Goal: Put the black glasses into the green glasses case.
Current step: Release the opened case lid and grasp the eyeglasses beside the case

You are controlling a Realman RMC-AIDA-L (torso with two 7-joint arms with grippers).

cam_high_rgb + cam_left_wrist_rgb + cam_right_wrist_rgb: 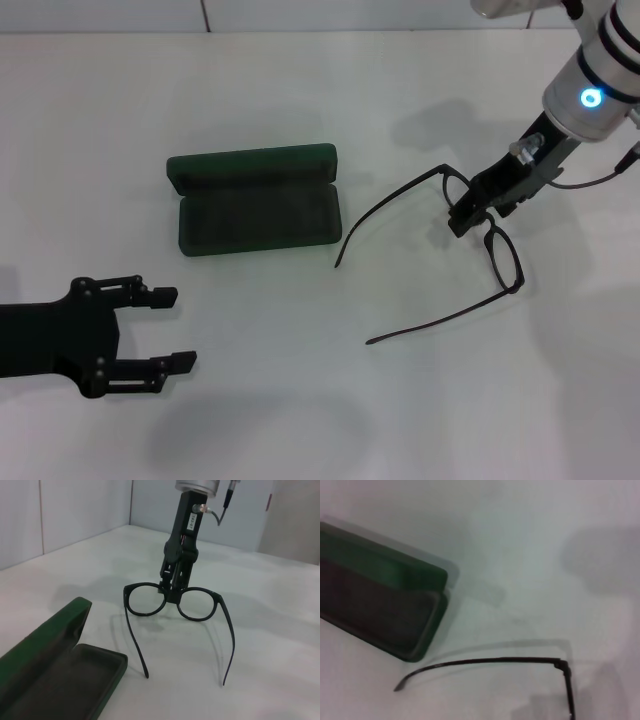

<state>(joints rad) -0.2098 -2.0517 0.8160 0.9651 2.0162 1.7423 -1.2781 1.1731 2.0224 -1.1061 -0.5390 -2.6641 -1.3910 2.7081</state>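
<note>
The black glasses [503, 258] are right of centre, temple arms spread and pointing toward the green glasses case [258, 220]. My right gripper [465, 222] comes down from the upper right and is closing on the bridge between the lenses. The left wrist view shows this from the front, gripper [172, 592] at the glasses [145, 600], which sit at or just above the table. The case lies open and empty, lid folded back, left of the glasses. One temple arm [490, 661] and the case [380, 610] appear in the right wrist view. My left gripper [172, 327] rests open at the lower left, holding nothing.
The white table [300, 410] carries nothing besides the case and the glasses. A pale wall [60, 515] rises behind the table in the left wrist view. The near corner of the case [55, 680] fills that view's lower left.
</note>
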